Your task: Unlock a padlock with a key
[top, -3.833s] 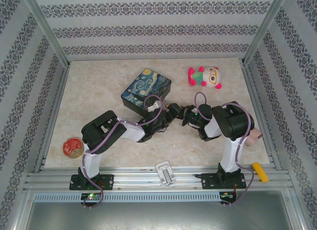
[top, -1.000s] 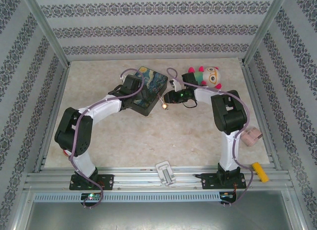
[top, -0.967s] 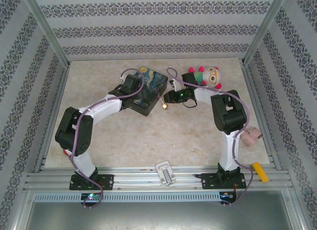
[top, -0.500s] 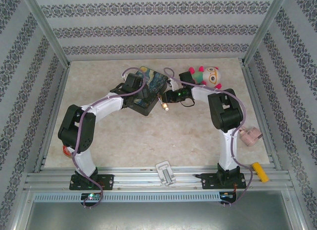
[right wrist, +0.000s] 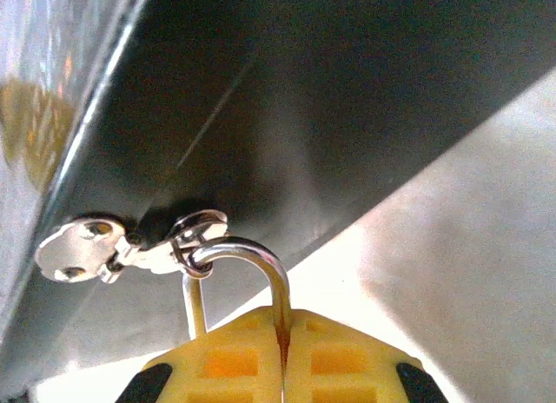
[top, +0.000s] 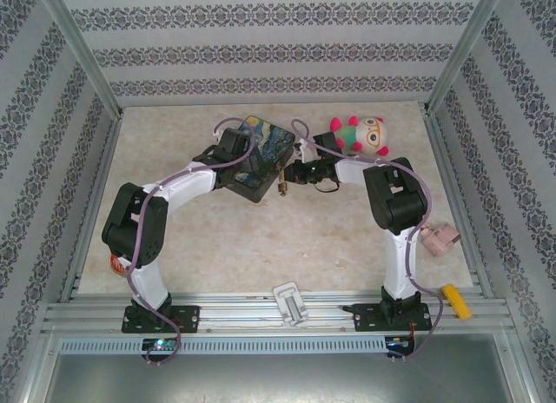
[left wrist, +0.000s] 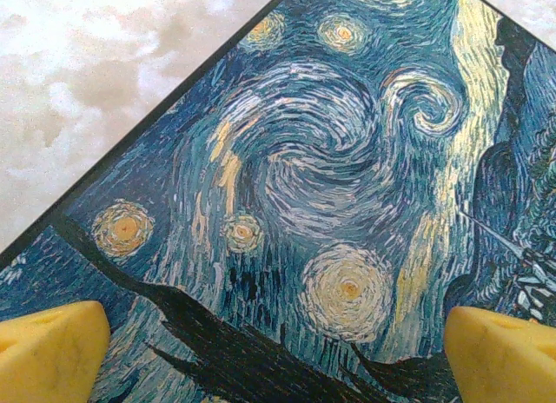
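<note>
The painted tin (top: 261,151) lies at the back centre of the table. My left gripper (top: 246,164) hovers open over its starry lid (left wrist: 295,177), one yellow fingertip (left wrist: 52,351) at each lower corner of the left wrist view. My right gripper (top: 293,175) is at the tin's right side. Its yellow fingers (right wrist: 347,360) are shut on the padlock (top: 281,187), and one leg of the silvery shackle (right wrist: 248,251) disappears between them. The shackle passes through a small ring (right wrist: 195,234) on a silvery tab (right wrist: 74,251) at the tin's dark side. The padlock's brass body shows by the fingertips in the top view; the key is hidden.
A pink and green plush toy (top: 358,135) lies just behind the right arm. A red round tin (top: 113,262) sits at the near left, a pink object (top: 439,238) at the near right. A yellow object (top: 456,300) and a white one (top: 291,303) rest on the front rail.
The right gripper has slid left against the tin's side, carrying the dangling padlock with it, and has closed fully. The left arm's elbow shifted slightly; its gripper stays open over the lid.
</note>
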Action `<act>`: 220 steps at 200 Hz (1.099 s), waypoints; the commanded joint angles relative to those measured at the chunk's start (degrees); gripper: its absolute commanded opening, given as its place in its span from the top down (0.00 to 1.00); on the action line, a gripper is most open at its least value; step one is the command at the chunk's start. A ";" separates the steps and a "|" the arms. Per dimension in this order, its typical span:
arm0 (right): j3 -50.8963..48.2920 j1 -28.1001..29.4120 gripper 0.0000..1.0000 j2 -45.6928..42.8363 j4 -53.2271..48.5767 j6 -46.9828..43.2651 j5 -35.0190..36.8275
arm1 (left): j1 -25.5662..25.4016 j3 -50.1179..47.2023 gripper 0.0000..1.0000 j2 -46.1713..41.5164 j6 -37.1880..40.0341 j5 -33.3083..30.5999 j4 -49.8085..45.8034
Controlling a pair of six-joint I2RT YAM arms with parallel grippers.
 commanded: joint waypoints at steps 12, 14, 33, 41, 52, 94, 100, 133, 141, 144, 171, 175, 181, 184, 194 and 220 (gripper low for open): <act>-5.79 -0.02 1.00 -3.46 15.42 19.82 2.52 | 0.67 -3.19 0.01 0.57 -2.86 1.29 -2.72; -5.96 -0.06 1.00 -3.41 16.17 20.66 2.61 | 0.66 -3.24 0.01 0.59 -2.92 1.33 -2.72; -6.98 0.25 1.00 -2.98 21.47 26.19 3.69 | 0.63 -4.08 0.01 0.41 -3.32 1.41 -2.47; -6.98 0.49 1.00 -2.84 21.76 27.10 4.85 | 0.65 -4.35 0.01 0.36 -3.32 1.39 -2.38; -7.29 0.65 1.00 -2.97 22.12 28.41 6.80 | 0.63 -4.50 0.01 0.23 -3.32 1.18 -2.44; -9.34 0.64 1.00 -3.43 28.68 36.38 11.58 | 0.66 -4.59 0.01 0.16 -2.81 0.38 -2.71; -9.43 0.72 1.00 -3.46 29.75 37.50 12.02 | 0.65 -4.60 0.01 0.19 -2.80 0.33 -2.80; -8.99 0.81 1.00 -3.72 31.34 40.12 14.70 | 0.70 -5.00 0.01 0.00 -2.80 0.37 -2.72; -8.97 0.73 1.00 -3.82 31.43 40.47 15.26 | 0.64 -5.15 0.01 -0.09 -2.88 0.37 -2.72; -9.00 0.72 1.00 -3.88 31.50 40.48 15.38 | 0.68 -5.19 0.01 -0.10 -2.88 0.37 -2.72; -9.16 0.64 1.00 -3.90 31.67 41.22 16.75 | 0.73 -5.66 0.01 -0.64 -2.88 0.00 -2.63; -9.17 0.64 1.00 -3.93 31.81 41.41 16.93 | 0.71 -5.71 0.01 -0.69 -2.88 -0.12 -2.63; -9.25 0.60 1.00 -3.81 32.22 41.82 17.23 | 0.67 -5.87 0.01 -0.90 -2.89 -0.21 -2.57; -9.21 0.53 1.00 -3.73 32.48 42.02 17.39 | 0.68 -5.93 0.01 -0.87 -2.89 -0.24 -2.50; -9.46 0.38 1.00 -3.57 33.50 42.95 17.88 | 0.65 -6.28 0.01 -1.15 -2.93 -0.33 -2.41; -10.21 0.10 1.00 -3.28 35.92 45.02 19.82 | 0.72 -6.68 0.01 -1.40 -2.97 -0.35 -2.41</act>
